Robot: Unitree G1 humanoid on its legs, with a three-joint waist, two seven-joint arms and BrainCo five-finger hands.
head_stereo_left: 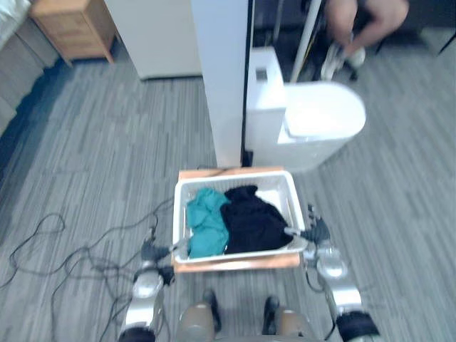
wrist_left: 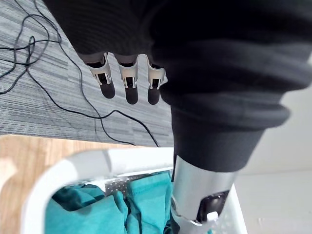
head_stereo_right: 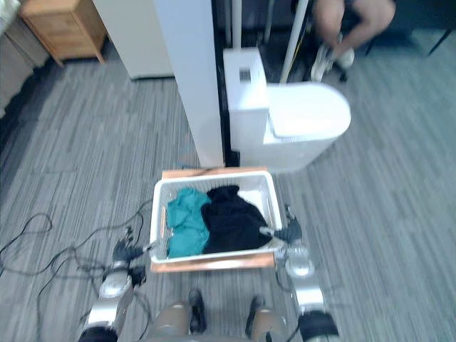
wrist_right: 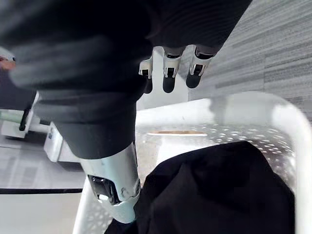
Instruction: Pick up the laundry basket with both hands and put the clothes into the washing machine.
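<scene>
Left hand [head_stereo_left: 151, 251] is hovering at the basket's [head_stereo_left: 235, 175] near left corner, fingers relaxed outside the rim and thumb inside, gripping nothing. Basket is sitting on a board [head_stereo_left: 242, 262] between both hands, equally near each, holding teal cloth [head_stereo_left: 206, 221] and black cloth [head_stereo_left: 253, 221]. Right hand [head_stereo_left: 315, 231] is straddling the near right corner, likewise unclenched. Wrist covers are hiding any rim contact.
</scene>
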